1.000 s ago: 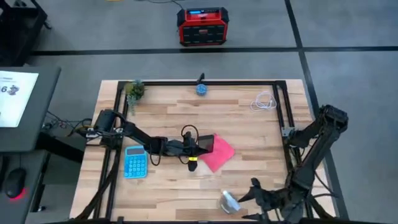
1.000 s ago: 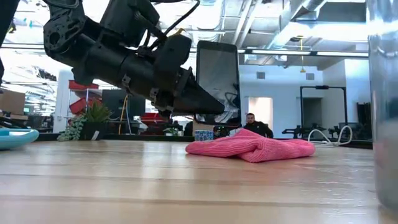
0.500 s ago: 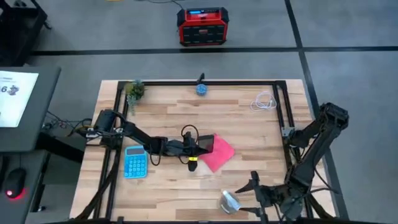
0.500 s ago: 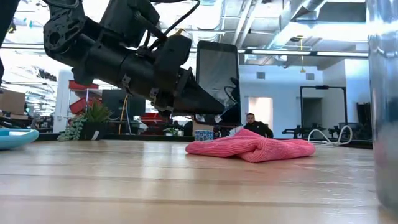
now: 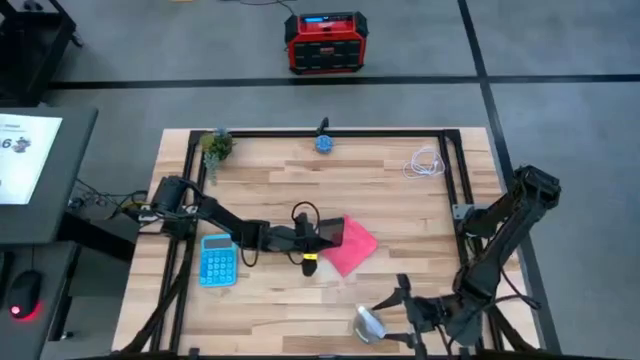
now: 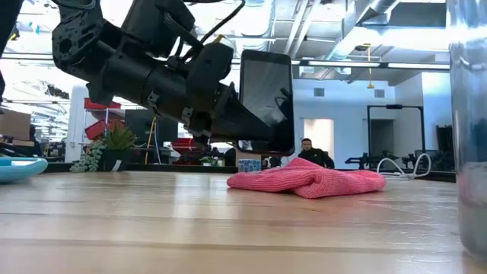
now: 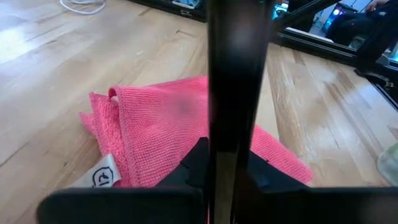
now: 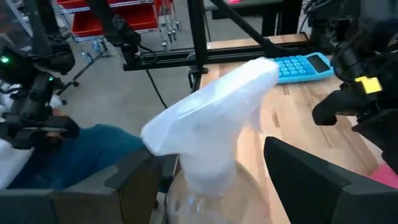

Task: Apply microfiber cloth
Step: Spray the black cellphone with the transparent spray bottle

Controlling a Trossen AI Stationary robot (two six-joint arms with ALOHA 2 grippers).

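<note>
A: High view: the left claw (image 5: 322, 234) grips a black slab phone (image 5: 331, 231) upright over the crumpled pink-red microfiber cloth (image 5: 350, 247), mid-tabletop (image 5: 400, 210).

B: Right claw (image 5: 392, 312), spread wide around a clear spray bottle (image 5: 368, 324), might tip it.

Both robot arms are black and made of thick round parts joined together. The left arm (image 5: 215, 218) has thin black cables looping over it and a small yellow tag near its tip. The right arm (image 5: 505, 235) has long, thin black bars.
</note>
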